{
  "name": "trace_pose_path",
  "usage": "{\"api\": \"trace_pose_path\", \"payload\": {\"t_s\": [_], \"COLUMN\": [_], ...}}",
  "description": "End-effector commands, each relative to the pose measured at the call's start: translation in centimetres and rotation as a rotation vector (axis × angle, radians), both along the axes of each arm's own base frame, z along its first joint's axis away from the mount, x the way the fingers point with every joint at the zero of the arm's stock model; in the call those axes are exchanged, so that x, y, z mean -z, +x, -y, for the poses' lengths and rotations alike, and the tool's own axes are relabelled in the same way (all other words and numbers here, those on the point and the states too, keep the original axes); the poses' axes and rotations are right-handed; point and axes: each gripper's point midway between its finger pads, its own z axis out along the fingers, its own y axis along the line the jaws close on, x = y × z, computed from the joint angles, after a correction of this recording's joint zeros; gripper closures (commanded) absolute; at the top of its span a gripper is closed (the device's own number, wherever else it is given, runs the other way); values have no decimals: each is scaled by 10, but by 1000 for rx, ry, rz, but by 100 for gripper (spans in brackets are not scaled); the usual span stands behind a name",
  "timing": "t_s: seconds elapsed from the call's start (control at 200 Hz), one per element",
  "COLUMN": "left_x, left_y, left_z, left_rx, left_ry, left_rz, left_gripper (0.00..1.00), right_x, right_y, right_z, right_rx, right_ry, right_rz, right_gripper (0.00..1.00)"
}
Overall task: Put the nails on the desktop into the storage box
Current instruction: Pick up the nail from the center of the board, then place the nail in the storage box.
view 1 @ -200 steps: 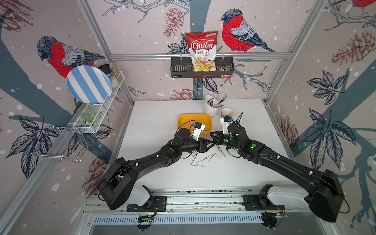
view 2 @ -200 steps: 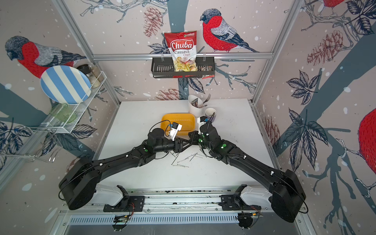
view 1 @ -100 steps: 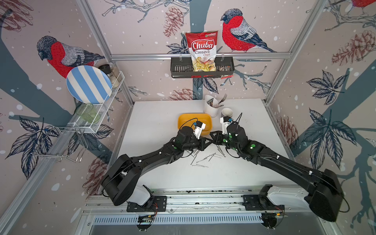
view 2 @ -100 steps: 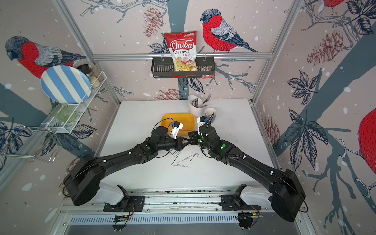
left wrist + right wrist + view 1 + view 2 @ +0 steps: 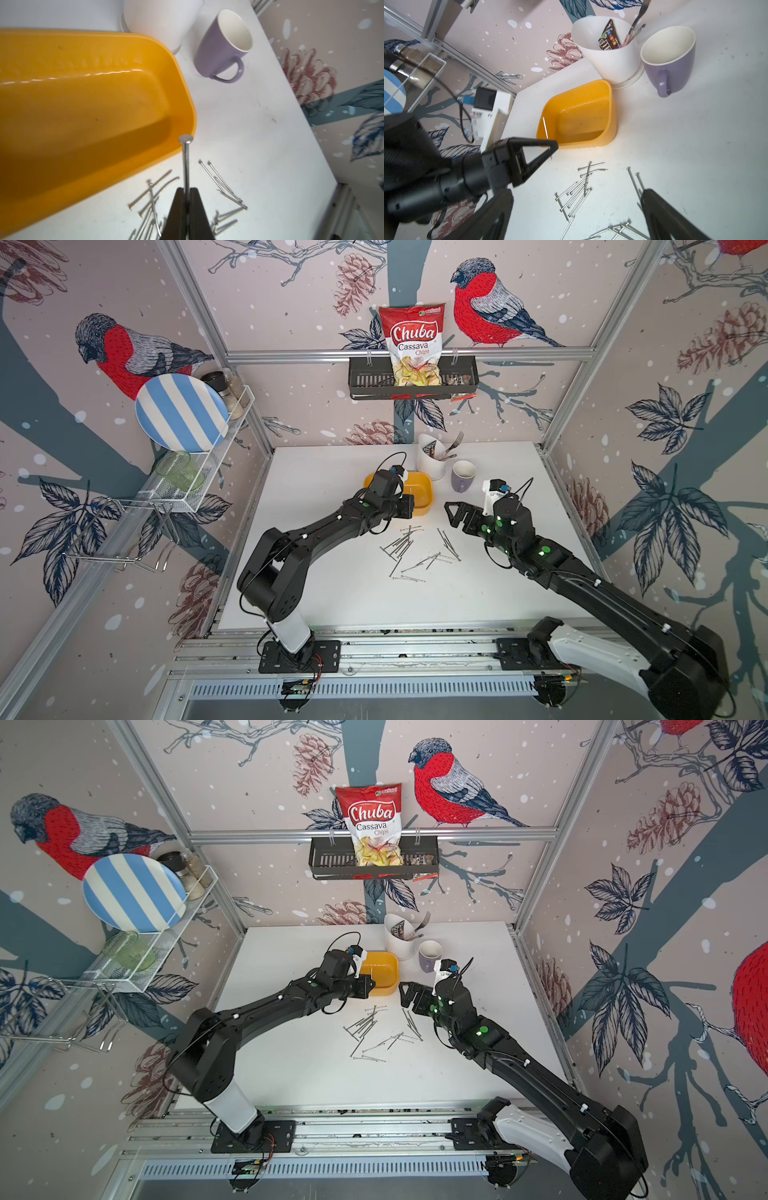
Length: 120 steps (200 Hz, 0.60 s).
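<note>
Left hand (image 5: pixel 186 192): I see it pinching one nail (image 5: pixel 185 162), at near rim of box (image 5: pixel 182 83).
Nails (image 5: pixel 415 547): rest loose on table (image 5: pixel 332 489), near of box.
Right hand (image 5: pixel 577 195): wide, empty, at their far right.

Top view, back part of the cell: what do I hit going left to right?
striped plate → storage box → white cutlery holder → purple mug
</note>
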Motion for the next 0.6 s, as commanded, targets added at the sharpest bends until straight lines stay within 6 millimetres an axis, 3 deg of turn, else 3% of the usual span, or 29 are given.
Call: {"api": "trace_pose_path", "payload": {"t_s": [0.0,0.25,0.595], "left_x": [22,49,79], "left_y": [17,62,68], "left_z": [-13,3,19], "left_rx": [-19,-16,15], "left_ry": [133,97,59], "left_rz": [-35,-126,-229], "left_gripper": [100,100,100], "right_x": [11,35,43], "right_y": [-3,-9,-10], "right_z": [7,12,12], "right_rx": [7,-3,-9], "right_ry": [-38,-93,-124], "right_rz": [-4,-30,12], "right_gripper": [0,0,0]}}
